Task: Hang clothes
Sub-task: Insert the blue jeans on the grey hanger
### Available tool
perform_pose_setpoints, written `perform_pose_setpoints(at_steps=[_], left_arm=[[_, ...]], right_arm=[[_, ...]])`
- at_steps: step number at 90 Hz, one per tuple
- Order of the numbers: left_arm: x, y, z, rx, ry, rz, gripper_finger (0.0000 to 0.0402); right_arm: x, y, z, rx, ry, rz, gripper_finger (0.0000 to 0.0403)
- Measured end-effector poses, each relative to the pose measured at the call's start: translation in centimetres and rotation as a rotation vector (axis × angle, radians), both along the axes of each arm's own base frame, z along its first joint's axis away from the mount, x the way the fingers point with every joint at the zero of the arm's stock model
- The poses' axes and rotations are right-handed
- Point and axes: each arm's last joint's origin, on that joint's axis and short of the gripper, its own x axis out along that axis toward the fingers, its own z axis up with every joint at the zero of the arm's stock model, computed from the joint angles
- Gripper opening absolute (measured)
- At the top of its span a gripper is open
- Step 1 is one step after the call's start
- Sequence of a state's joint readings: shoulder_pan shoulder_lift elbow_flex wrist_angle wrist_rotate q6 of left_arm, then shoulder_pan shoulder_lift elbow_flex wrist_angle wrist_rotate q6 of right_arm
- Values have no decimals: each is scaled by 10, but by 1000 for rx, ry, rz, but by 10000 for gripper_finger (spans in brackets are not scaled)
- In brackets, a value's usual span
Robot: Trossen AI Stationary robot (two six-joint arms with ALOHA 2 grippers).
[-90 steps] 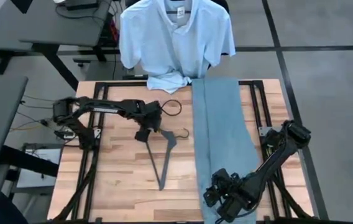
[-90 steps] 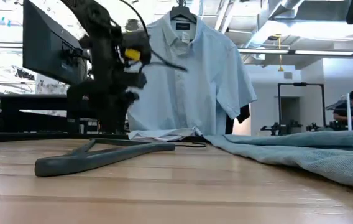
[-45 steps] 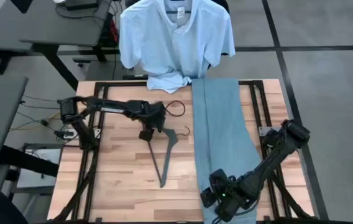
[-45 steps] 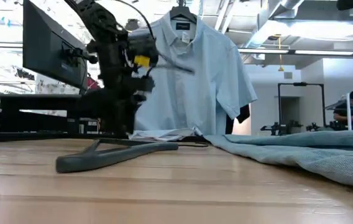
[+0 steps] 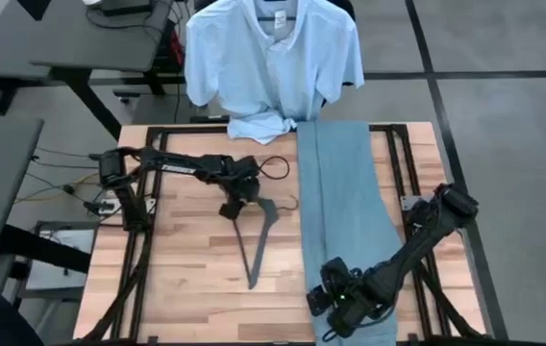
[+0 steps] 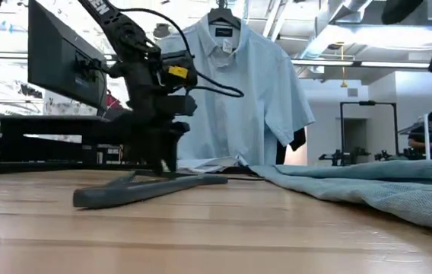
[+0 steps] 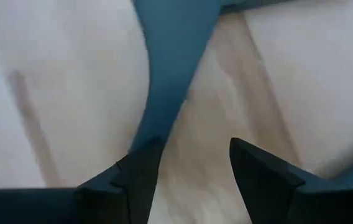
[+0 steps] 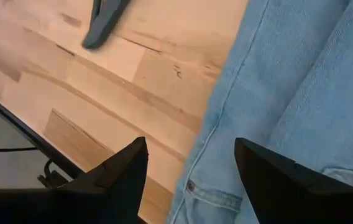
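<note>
One shirt (image 5: 271, 62) is already hanging beyond the table's far edge; the jeans (image 5: 345, 207) are still lying flat along the right side of the table (image 5: 172, 279), so you're partway through, and a black garment is showing behind the shirt. Your left gripper (image 5: 235, 204) is coming down over the grey hanger (image 5: 254, 240), fingers spread with one hanger arm under the left one, not yet clamped. Since a second ago it's been creeping toward the hanger's hook end. Your right gripper (image 5: 335, 306) is hovering open-fingered over the jeans' near end, having slid slightly to the left.
</note>
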State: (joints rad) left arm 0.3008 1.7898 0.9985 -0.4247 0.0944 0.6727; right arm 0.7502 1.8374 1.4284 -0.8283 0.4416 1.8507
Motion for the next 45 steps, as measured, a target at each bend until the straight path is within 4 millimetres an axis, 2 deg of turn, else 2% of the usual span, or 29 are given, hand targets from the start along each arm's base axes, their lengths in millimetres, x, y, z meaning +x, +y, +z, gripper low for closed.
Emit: perform_pose_setpoints(at_steps=[24, 45], left_arm=[[4, -4, -7, 8, 6, -4, 180], [4, -14, 20, -33, 78, -45, 180]], right_arm=[[0, 1, 0, 3, -3, 2, 228], [0, 1, 0, 2, -4, 3, 228]])
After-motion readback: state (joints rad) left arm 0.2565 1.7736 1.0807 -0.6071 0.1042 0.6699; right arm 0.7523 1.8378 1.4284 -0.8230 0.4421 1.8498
